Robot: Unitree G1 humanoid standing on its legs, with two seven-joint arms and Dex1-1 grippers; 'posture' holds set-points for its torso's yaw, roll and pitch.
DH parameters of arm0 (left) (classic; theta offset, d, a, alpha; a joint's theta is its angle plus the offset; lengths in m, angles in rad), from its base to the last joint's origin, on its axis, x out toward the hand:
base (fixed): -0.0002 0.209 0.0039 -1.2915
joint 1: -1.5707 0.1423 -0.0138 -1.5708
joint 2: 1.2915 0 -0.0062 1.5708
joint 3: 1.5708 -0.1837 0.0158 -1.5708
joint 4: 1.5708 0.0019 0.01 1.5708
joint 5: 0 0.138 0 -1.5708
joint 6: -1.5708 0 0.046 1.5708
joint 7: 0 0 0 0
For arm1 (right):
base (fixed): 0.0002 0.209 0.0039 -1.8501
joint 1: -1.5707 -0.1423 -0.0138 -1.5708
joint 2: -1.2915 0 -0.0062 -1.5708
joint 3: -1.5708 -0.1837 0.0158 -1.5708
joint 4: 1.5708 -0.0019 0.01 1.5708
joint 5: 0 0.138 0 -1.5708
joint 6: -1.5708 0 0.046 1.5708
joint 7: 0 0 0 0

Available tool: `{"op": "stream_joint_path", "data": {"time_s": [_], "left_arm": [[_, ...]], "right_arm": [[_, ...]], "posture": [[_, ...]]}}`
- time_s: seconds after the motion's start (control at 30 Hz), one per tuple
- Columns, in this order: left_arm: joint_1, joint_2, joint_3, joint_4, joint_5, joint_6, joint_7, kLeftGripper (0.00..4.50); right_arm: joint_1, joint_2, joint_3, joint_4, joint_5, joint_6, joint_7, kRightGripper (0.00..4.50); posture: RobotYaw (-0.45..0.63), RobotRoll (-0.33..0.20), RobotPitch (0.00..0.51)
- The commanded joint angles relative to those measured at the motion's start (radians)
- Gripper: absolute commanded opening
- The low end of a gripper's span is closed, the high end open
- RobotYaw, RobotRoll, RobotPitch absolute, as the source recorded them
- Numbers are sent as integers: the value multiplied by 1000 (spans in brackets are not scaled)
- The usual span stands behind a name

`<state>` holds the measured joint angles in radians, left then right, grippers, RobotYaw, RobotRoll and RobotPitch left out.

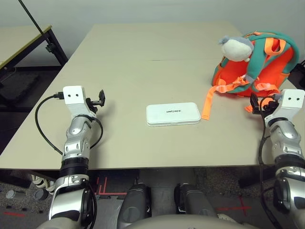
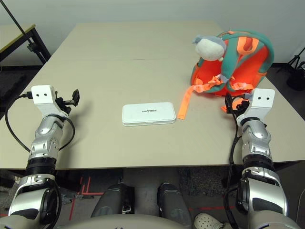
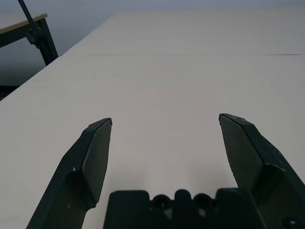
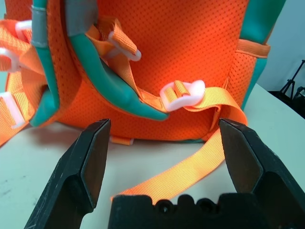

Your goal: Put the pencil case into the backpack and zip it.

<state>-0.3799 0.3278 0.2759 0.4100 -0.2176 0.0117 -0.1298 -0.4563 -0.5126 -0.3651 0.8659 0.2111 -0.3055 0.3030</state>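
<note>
The left gripper and right gripper hover with fingers spread wide, grasping nothing; between them the pencil case lies flat on the desk, long axis running left to right. Farther right stands the backpack, straps facing the robot; its zipper is hidden.

Each silver, ribbed forearm ends in a white boxy wrist block with two small dark dots. A black cable loops from the left block. The left gripper and right gripper have black wedge-shaped fingers, apparently matte.
</note>
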Motion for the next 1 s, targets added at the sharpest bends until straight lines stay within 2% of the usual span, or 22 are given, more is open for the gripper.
{"op": "stream_joint_path", "data": {"time_s": [0.03,0.23,0.37,0.47,0.57,0.7,0.87,0.9,1.0], "left_arm": [[-12,6,2,-3,-17,13,-40,4500],[-61,39,10,-60,-167,147,-246,4500],[-83,77,7,-134,-319,349,-412,4500],[-135,150,-20,-113,-390,544,-542,4500],[-193,198,-58,-59,-398,648,-634,4500],[-277,235,-88,17,-406,782,-716,4500],[-396,277,-166,150,-417,967,-908,4500],[-417,283,-184,182,-411,992,-946,4500],[-471,291,-247,265,-388,1041,-1065,4500]], "right_arm": [[22,-2,-4,-42,9,12,2,4468],[87,-25,20,-202,15,87,64,4468],[136,-49,68,-350,9,161,149,4468],[159,-68,138,-521,32,274,259,4468],[169,-83,200,-637,47,367,350,3871],[159,-107,274,-715,28,432,441,2312],[99,-123,350,-726,-9,452,509,259],[86,-122,361,-715,-20,446,514,47],[62,-115,398,-683,-57,425,532,47]], "posture": [[150,0,65],[145,0,49],[129,0,39],[100,0,20],[87,0,17],[60,0,25],[45,0,21],[41,0,20],[41,0,21]]}}
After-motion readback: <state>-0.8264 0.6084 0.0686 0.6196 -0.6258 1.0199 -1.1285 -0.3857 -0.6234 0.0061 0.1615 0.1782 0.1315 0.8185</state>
